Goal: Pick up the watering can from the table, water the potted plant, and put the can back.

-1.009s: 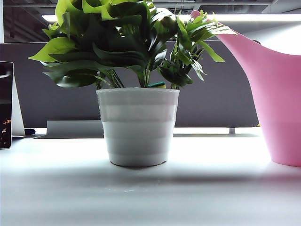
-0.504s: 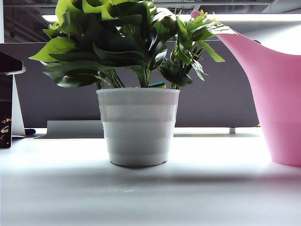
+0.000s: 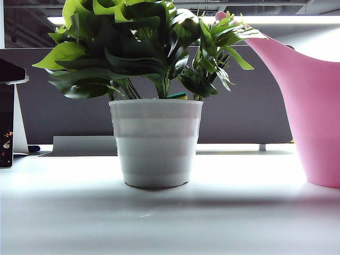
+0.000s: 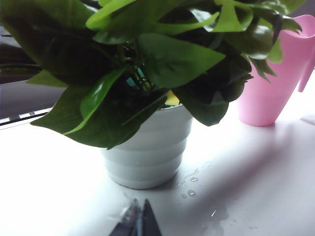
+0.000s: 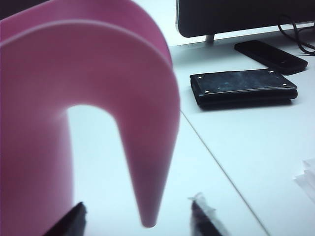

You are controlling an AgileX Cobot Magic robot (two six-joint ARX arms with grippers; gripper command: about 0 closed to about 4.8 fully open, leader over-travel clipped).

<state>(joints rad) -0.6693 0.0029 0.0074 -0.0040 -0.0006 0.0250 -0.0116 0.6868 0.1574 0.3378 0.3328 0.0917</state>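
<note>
Apparently we were at the pick-up step: our right gripper [image 5: 135, 219] stood with its fingers spread wide on either side of the tip of the watering can's [image 5: 88, 98] handle, gripping nothing. The can rested on the table [image 3: 239, 212], beside the potted plant [image 3: 156, 106], towards the right edge. Our left gripper [image 4: 140, 221] hovered low before the pot, holding nothing; whether its fingers were parted we could not tell. Next, we judged, the right fingers needed to close on the handle.

left hand [image 4: 138, 221]: dark, narrow fingertips tapering to a point, glossy and partly blurred
right hand [image 5: 138, 219]: two dark, blurred fingertips [image 5: 69, 221], one with a pale glint
</note>
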